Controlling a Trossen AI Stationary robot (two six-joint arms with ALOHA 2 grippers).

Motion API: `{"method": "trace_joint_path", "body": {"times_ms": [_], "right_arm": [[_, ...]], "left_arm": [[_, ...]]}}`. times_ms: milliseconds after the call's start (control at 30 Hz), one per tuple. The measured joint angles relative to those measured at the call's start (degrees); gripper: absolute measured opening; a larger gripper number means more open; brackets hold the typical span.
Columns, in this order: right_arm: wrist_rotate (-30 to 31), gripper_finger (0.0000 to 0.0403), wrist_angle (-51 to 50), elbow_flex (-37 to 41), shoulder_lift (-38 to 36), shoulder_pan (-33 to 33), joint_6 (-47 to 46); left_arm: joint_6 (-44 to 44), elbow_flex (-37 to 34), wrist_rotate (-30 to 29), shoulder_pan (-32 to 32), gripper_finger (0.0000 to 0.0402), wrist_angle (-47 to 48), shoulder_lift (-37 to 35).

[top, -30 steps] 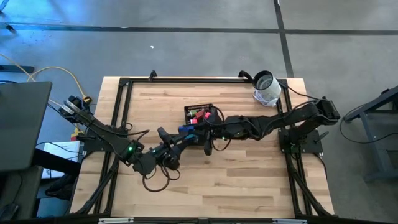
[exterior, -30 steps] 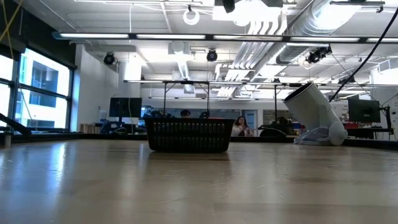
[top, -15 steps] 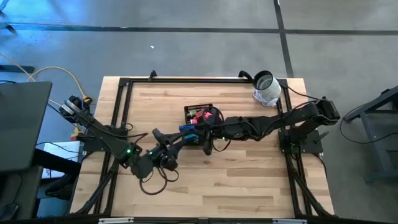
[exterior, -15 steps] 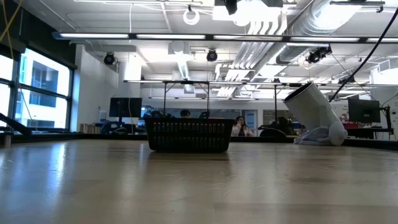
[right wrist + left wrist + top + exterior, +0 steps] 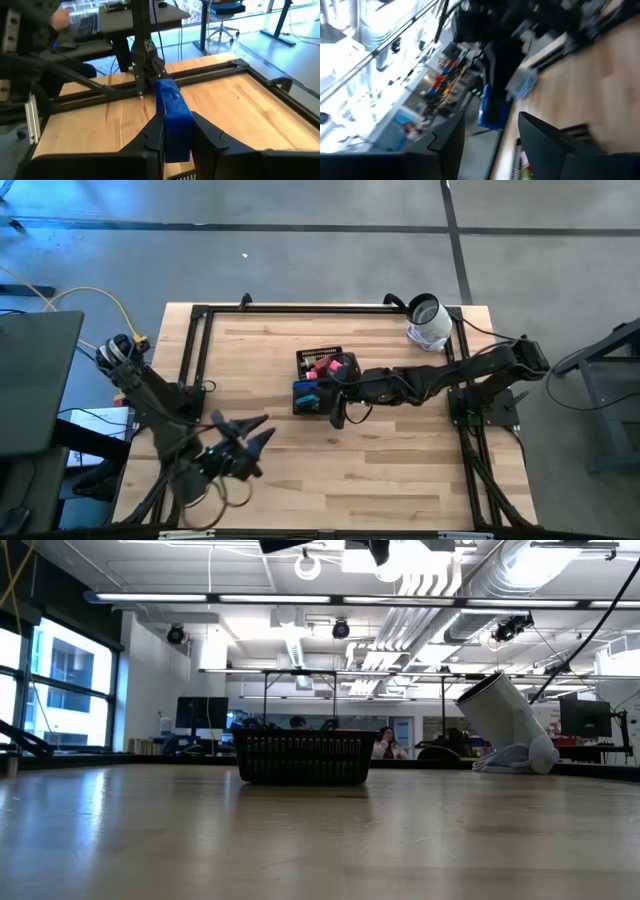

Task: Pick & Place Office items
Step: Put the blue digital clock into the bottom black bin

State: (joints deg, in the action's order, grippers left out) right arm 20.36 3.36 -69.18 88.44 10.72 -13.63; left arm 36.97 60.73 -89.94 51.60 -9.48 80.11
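Observation:
A blue block (image 5: 172,117) is held in my right gripper (image 5: 177,145), which is shut on it at the near side of the black mesh tray (image 5: 300,358). From above, the block (image 5: 304,387) shows just past the right gripper (image 5: 318,392). Red and pink office items (image 5: 322,365) lie in the tray. My left gripper (image 5: 258,430) stands open over the table's near left part with nothing between its fingers (image 5: 545,142). In the low view the tray (image 5: 303,758) rests on the table. My right gripper pinches the blue block's two broad sides at one end (image 5: 176,144) between its two fingers (image 5: 152,137). The fingers come about level from the table's right side. The block's other end sticks out beyond the fingertips, and the block is lifted clear of the table.
A white-and-grey roll-shaped object (image 5: 428,322) lies tilted at the table's far right corner, and it also shows in the low view (image 5: 505,725). A black frame (image 5: 300,308) runs along the table's edges. Bare wood (image 5: 380,460) fills the near half.
My left gripper has swung away from the tray toward the table's near left, rolling a little and staying open. My right gripper has kept its place at the tray with the blue block still in it.

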Motion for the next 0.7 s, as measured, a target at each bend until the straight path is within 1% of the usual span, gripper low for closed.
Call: {"method": "trace_joint_path", "body": {"times_ms": [67, 167, 200, 233, 300, 367, 467, 533, 633, 700], "right_arm": [[1.0, 0.0051, -3.0, 0.1, -1.5, 0.2, 0.0], [1.2, 0.0051, -4.1, -0.1, -2.8, 0.3, -0.1], [1.2, 0.0051, -5.8, 0.0, -3.7, 0.5, -0.2], [1.1, 0.0051, -7.7, 0.1, -4.5, 0.6, -0.1], [1.0, 0.0051, -7.4, -0.2, -5.0, 0.9, -0.2], [0.6, 0.0051, -10.7, 0.0, -6.4, 0.9, -0.2], [-1.1, 0.0051, -13.4, -0.1, -6.9, 0.8, -0.9], [-2.1, 0.0051, -17.2, 0.0, -7.5, 0.3, -2.4], [-6.5, 0.0051, -19.8, 0.0, -7.8, -1.6, -4.5], [-8.0, 0.0051, -21.4, 0.0, -7.8, -2.5, -5.5]], "left_arm": [[-2.7, 0.0, 0.0, 2.0, 0.0176, 0.0, 0.0], [-5.3, 0.0, -0.2, 4.9, 0.0176, 0.2, -0.2], [-6.1, 0.0, -0.2, 5.7, 0.0176, 0.2, -0.2], [-7.1, 0.0, -0.3, 6.3, 0.0176, 0.4, -0.3], [-9.3, 0.0, -0.2, 7.4, 0.0176, 1.4, -0.3], [-11.4, -0.1, -0.2, 8.2, 0.0176, 2.8, -0.3], [-15.9, -0.1, -0.2, 8.4, 0.0176, 5.8, -0.3], [-18.6, -0.1, -0.2, 8.4, 0.0176, 7.3, -0.4], [-23.3, -0.1, -0.2, 8.1, 0.0176, 10.3, -0.4], [-26.3, -0.1, -0.2, 7.6, 0.0176, 12.2, -0.4]]}}
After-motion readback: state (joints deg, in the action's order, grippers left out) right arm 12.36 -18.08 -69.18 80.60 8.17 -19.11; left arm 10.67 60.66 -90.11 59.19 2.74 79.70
